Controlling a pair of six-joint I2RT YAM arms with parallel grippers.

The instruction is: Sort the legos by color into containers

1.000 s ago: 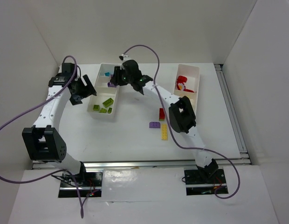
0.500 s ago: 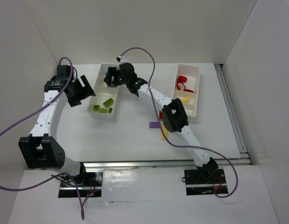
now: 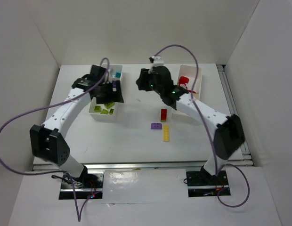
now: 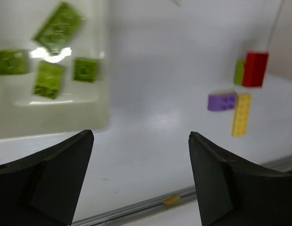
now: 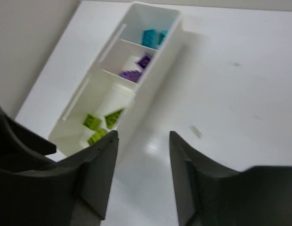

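Legos occupy two white trays and the table (image 3: 136, 146) between them. The left tray (image 5: 153, 77) has three compartments: two teal pieces (image 5: 153, 36) in the far one, what look like two purple pieces (image 5: 134, 71) in the middle one, and four lime green bricks (image 4: 59, 30) in the near one. The right tray (image 3: 198, 75) holds red pieces (image 3: 183, 81) in its far compartment, but their number cannot be told. Four pieces lie loose on the table: one red brick (image 4: 255, 69) with a small lime green piece (image 4: 239, 72) touching its side, one purple brick (image 4: 222, 101), and one yellow brick (image 4: 241, 114) just beside the purple. The left gripper (image 4: 140, 141) hangs over the near end of the left tray, jaws spread wide and empty, with the green bricks on one side of it and the loose group well off to the other. The right gripper (image 5: 142, 139) is above bare table beside the left tray, jaws parted and holding nothing.
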